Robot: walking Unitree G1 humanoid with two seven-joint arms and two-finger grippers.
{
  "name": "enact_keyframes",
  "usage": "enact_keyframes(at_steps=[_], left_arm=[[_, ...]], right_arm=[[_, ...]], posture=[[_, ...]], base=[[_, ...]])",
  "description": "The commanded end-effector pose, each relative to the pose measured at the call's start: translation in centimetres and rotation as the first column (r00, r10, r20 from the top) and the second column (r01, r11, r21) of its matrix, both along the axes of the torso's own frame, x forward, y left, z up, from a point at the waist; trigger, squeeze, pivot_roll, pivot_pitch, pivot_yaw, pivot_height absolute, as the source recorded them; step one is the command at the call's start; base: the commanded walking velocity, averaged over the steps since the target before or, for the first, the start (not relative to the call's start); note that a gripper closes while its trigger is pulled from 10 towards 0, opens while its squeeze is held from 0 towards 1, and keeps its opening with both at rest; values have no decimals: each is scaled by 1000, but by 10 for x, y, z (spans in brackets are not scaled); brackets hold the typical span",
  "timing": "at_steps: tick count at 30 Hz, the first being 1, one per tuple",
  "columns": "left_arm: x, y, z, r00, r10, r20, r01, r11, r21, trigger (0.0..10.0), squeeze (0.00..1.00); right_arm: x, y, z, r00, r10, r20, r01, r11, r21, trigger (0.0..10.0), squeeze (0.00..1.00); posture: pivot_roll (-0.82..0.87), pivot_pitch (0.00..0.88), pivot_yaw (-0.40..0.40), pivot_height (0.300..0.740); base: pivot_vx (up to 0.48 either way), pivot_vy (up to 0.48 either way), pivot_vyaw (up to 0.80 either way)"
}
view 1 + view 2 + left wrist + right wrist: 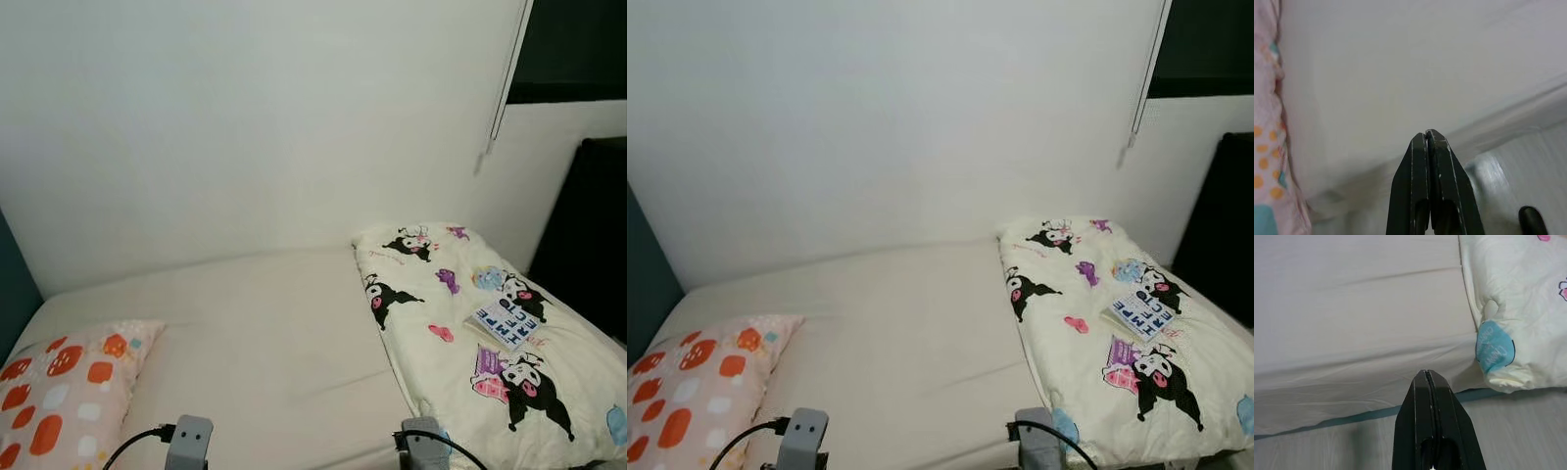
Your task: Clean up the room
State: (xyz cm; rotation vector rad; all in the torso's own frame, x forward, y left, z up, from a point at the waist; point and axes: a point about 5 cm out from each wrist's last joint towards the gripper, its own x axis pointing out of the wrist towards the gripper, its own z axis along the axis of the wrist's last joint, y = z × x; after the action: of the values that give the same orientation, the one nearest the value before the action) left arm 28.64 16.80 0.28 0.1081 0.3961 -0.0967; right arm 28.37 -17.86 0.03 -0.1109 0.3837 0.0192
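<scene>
While frame edges crop our one pillow [64,392] and one quilt [470,333], our left gripper [1427,139] and right gripper [1426,377] hang pressed together, empty; one book [505,321] lies on the quilt.

- Plain white wall [245,117] rises behind the bed, bare and evenly lit.
- Thin white cord [506,78] hangs down the wall at the right.
- Dark window opening [573,44] sits in the top right corner.
- Black panel [593,235] stands against the wall at the far right.
- Dark teal surface [12,289] edges the left side.
</scene>
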Motion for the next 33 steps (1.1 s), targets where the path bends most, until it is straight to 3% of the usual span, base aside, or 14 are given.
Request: enact_keyframes(at_steps=[1, 10, 14, 20, 27, 33], left_arm=[[0, 5, -1, 1000, -21, -23, 21, 999, 27, 10000, 0], [-2, 11, -4, 999, 4, -33, -2, 999, 40, 10000, 0], [-8, 15, -9, 998, 25, -52, -22, 999, 50, 10000, 0], [-28, 20, -23, 992, 94, -79, -93, 996, 16, 10000, 0], [-36, 23, -27, 988, 131, -77, -129, 991, 21, 10000, 0], [-54, 23, -37, 985, 144, -93, -142, 989, 28, 10000, 0]], right_arm=[[-1, 0, -3, 1000, -1, -26, 2, 1000, 12, 10000, 0], [0, -6, -2, 1000, 1, -28, -1, 1000, -6, 10000, 0], [-1, 1, -5, 999, 8, -39, -8, 1000, -1, 10000, 0], [-15, 21, -19, 997, 11, -74, -9, 999, 31, 10000, 0], [-22, 25, -24, 997, -1, -76, 6, 998, 59, 10000, 0], [-40, 29, -37, 992, 0, -125, 8, 998, 65, 10000, 0]], posture=[[10, 109, 81, 740], [9, 73, 68, 740], [20, 53, 61, 740], [43, 54, 42, 740], [41, 60, 11, 740], [29, 46, 7, 740]], base=[[0, 0, 0], [0, 0, 0], [0, 0, 0], [0, 0, 0], [0, 0, 0], [0, 0, 0]])
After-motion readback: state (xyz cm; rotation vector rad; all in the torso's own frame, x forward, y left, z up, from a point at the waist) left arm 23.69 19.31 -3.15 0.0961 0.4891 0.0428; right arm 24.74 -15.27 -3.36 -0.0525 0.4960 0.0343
